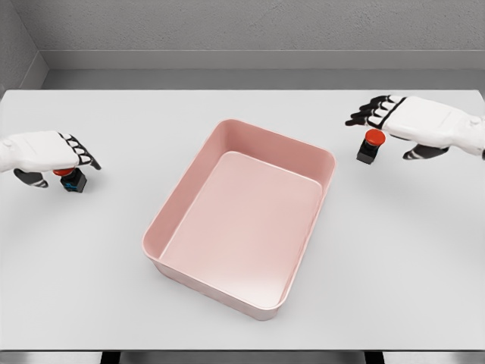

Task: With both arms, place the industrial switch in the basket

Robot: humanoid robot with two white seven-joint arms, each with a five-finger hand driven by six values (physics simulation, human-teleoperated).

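Left hand point(47, 152) fingers spread above small black red-buttoned switch point(72, 179); right hand point(413, 121) likewise, second switch point(370, 146). Neither clamped. Judged light, rigid; take black housing sides. Pink plastic basket point(170, 220) centre bench point(242, 114).

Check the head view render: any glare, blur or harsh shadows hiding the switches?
Head view: even, diffuse light, no glare, sharp throughout. Soft shadows only, under the pink basket and both hands. The left hand partly covers its switch; the right switch shows clearly under the right hand, fingers spread.
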